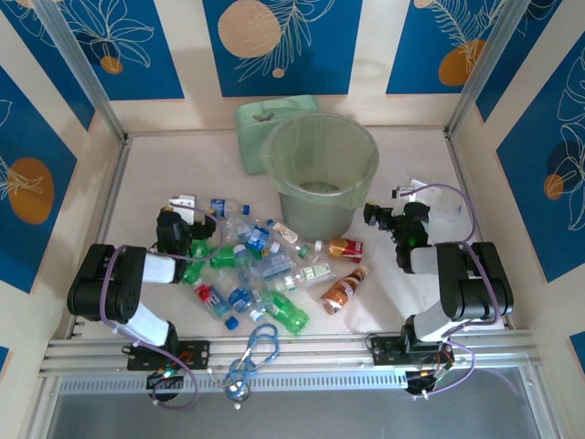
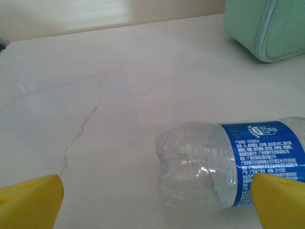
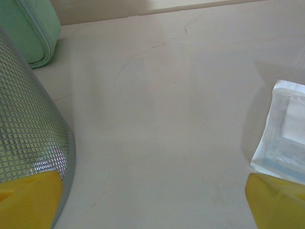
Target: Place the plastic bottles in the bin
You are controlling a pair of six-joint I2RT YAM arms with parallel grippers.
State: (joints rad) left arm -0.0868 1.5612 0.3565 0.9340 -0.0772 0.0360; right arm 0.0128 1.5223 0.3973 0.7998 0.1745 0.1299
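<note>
Several plastic bottles (image 1: 260,265) lie in a heap on the table's near left, in front of the bin (image 1: 320,208). Among them are a green one (image 1: 285,314), a brown-labelled one (image 1: 343,290) and a red-labelled one (image 1: 345,248). My left gripper (image 1: 187,212) (image 2: 155,205) is open at the heap's far-left edge. A clear bottle with a blue label (image 2: 224,167) lies on its side between the yellow fingertips (image 2: 31,200), closer to the right one. My right gripper (image 1: 391,207) (image 3: 152,205) is open over bare table, just right of the bin's wall (image 3: 28,129).
A flat mint-green box (image 1: 265,123) (image 2: 267,28) (image 3: 33,28) stands behind the bin to the left. Blue loops (image 1: 256,352) lie at the near edge. A clear plastic packet (image 3: 286,129) lies by my right gripper's right finger. Walls enclose the table.
</note>
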